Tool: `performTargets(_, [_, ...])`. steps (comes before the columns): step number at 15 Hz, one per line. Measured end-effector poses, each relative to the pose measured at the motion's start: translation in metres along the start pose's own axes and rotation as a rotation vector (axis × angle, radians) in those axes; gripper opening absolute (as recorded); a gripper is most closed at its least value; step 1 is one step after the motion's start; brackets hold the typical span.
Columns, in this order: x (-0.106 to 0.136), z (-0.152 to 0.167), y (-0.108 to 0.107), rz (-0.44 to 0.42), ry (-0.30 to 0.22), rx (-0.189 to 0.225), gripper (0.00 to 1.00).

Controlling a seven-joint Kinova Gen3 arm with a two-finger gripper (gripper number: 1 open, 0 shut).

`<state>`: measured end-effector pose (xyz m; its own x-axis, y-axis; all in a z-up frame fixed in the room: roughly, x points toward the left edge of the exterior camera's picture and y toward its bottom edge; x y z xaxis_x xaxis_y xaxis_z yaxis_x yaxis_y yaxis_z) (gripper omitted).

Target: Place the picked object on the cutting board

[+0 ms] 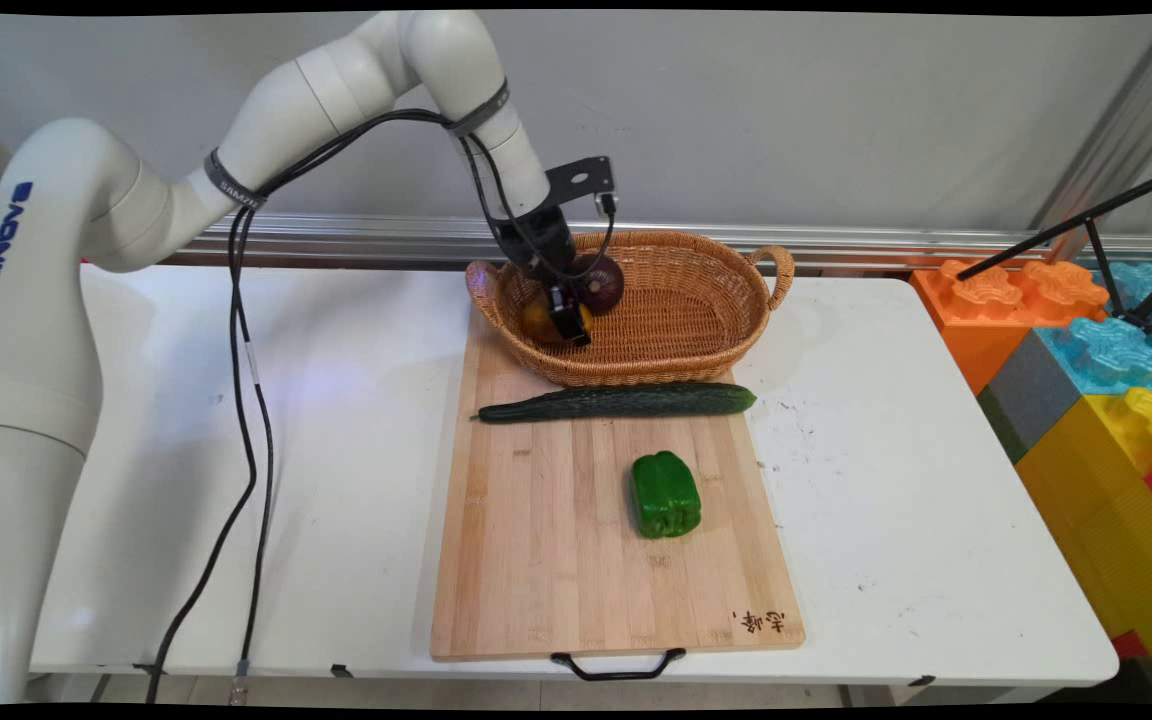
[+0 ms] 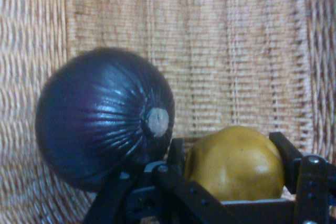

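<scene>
Gripper (image 2: 233, 163) down inside wicker basket (image 1: 696, 345), fingers (image 2: 286, 153) set either side of yellow round fruit (image 2: 236, 161), one at its 9 o'clock flank, other at its 3 o'clock flank, both against the skin; clamped on it, by the look of the hand view. Fruit low against the basket's woven floor; resting or lifted, cannot tell. Seen from the main view as gripper (image 1: 568, 322) at the basket's 9 o'clock end, yellow round fruit (image 1: 541, 320) partly hidden behind the finger.

Purple onion (image 2: 102, 116) just beside the fruit at its 9 o'clock in the hand view, close against the outside of the nearer finger, pale root end facing the camera. In the main view, purple onion (image 1: 601, 283) at 1 o'clock from the gripper, also within the basket.

Basket on the far end of wooden cutting board (image 1: 556, 560), handles at both ends. Cucumber (image 1: 616, 402) lying crosswise on the board at the basket's 6 o'clock, just beside its wall. Green bell pepper (image 1: 665, 495) on the board at 6 o'clock from the cucumber, apart from it. Board on white table (image 1: 356, 480). Coloured toy blocks (image 1: 1096, 370) at 3 o'clock, off the table's edge.
</scene>
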<state>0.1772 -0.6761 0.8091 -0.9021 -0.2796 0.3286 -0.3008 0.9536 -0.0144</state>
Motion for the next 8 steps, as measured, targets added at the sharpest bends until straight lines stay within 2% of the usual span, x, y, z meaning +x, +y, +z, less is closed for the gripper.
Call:
performTargets(5, [0.014, -0.013, 0.008, 0.063, 0.052, 0.026, 0.0])
performTargets(8, [0.023, -0.03, 0.024, 0.091, 0.079, 0.051, 0.0])
